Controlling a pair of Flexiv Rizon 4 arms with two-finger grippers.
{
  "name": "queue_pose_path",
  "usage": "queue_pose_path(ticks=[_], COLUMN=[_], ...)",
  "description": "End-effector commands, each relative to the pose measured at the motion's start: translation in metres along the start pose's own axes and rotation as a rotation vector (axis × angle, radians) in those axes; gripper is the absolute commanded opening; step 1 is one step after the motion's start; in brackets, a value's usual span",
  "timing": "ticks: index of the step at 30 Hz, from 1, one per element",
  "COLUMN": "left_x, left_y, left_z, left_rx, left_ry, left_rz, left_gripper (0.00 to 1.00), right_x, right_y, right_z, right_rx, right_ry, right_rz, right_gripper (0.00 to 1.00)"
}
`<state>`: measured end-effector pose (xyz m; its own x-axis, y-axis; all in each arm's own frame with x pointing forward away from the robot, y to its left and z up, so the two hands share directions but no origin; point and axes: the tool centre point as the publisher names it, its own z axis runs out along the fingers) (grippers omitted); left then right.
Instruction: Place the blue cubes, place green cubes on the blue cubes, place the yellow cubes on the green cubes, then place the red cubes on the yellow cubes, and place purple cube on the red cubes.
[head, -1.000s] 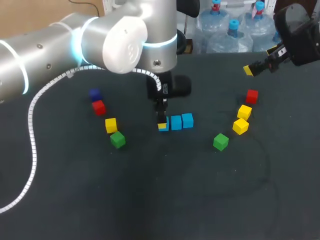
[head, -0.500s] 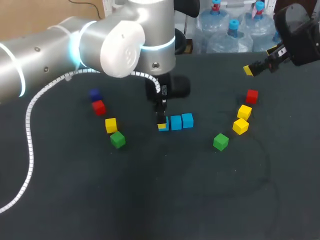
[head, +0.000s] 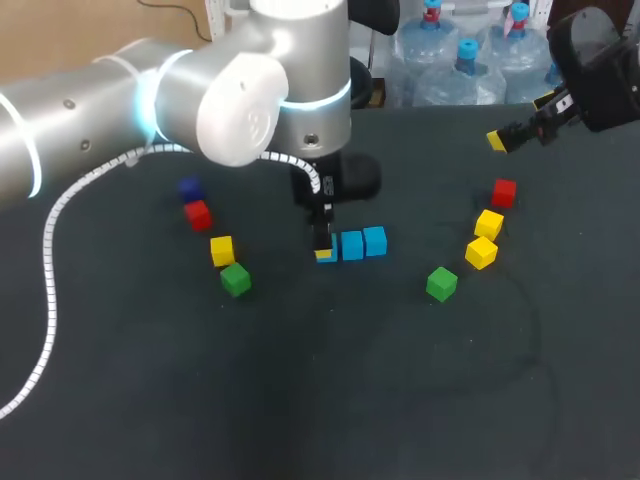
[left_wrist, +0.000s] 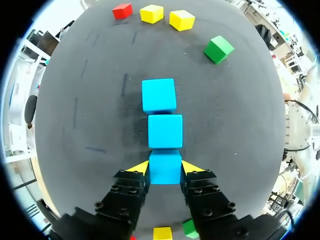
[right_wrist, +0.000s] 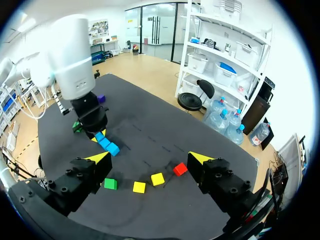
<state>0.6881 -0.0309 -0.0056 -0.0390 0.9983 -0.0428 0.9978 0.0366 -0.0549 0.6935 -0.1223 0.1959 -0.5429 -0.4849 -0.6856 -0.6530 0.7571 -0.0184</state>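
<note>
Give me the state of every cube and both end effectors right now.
left end effector: shut on nearest blue cube.
nearest blue cube: gripped, at the row's end.
middle blue cube: free, top bare.
far blue cube: free, top bare.
right end effector: open, empty.
green cubes: loose, unstacked.
yellow cubes: loose, unstacked.
red cubes: loose, unstacked.
purple cube: loose, beside a red cube.
</note>
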Motion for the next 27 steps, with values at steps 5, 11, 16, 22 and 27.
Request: queue_pose_path(ticks=[5,11,16,22,27], left_x=[0.0001,-0.0004,-0.0012,-0.0024,-0.0026], left_y=[-0.0019,-0.0007,0.0004,0.0014,0.0026], left_z=[0.0025,0.0027,0.0034,0.0047,0.0053], left_rx=[-0.024,-0.019,-0.016,-0.012,-0.01], left_ry=[-0.007,-0.007,-0.009,-0.011,-0.012], left_rz=[0.012,0.017,0.019,0.019,0.016], left_gripper=[0.0,0.0,0.0,0.0,0.0], right_x=[0.0011,0.0011,0.0011,0.0011,0.0011], right_y=[0.0022,0.0022,0.0022,0.0022,0.0022], right_z=[0.0006,0.0006,0.0006,0.0006,0.0006], right_rx=[0.011,0.011,0.011,0.011,0.011], right_ry=[-0.004,-0.004,-0.004,-0.004,-0.004], right_rz=[0.001,0.001,0.001,0.001,0.001], right_gripper=[1.0,1.0,1.0,1.0,1.0])
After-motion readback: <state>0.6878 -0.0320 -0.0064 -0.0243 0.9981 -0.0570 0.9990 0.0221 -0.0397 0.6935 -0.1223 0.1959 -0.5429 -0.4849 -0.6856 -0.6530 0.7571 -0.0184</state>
